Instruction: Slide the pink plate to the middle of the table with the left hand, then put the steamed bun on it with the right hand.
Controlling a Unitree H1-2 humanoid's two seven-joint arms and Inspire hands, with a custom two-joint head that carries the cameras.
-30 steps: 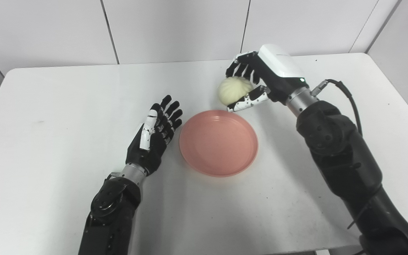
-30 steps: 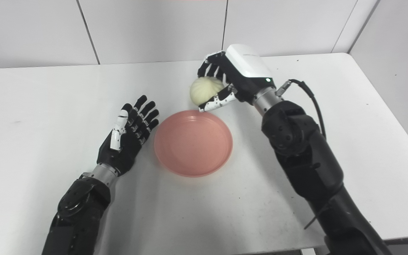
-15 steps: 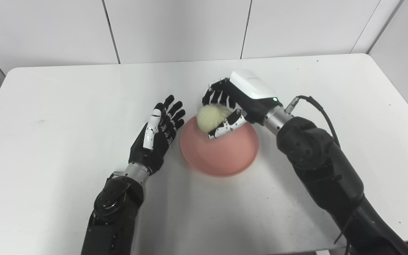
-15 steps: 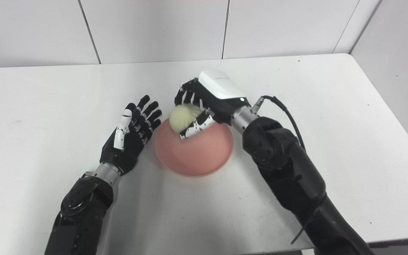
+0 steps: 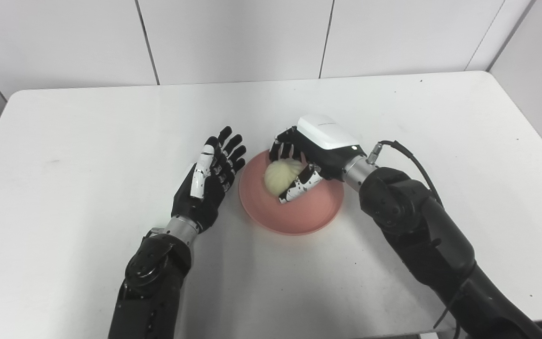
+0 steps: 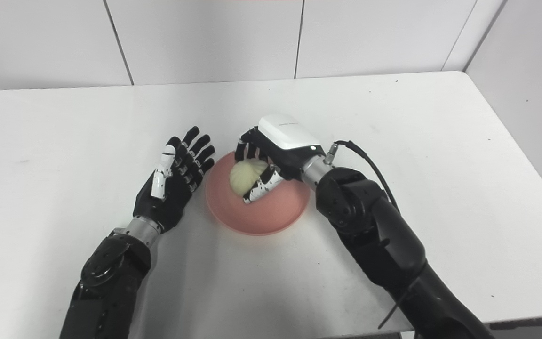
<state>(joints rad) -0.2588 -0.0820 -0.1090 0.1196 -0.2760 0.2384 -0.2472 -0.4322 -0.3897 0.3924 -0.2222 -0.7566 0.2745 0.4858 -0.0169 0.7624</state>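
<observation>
Right hand point(image 5: 308, 162): I am cupping the bun point(image 5: 282, 174) low over the plate point(image 5: 294, 219) for release; left hand point(image 5: 210, 183) is resting flat, holding nothing

My right hand point(image 5: 309, 157) is black, capped by a glossy white shell on its back, and its thumb is white speckled with black dots. My left hand point(image 5: 207, 181) is black too, its thumb marked with plain white segments. The round steamed bun point(image 5: 282, 172) is pale cream-yellow with fine pleats. The shallow round plastic plate point(image 5: 299, 219) is salmon pink. The bench point(image 5: 87, 141) is plain white.
</observation>
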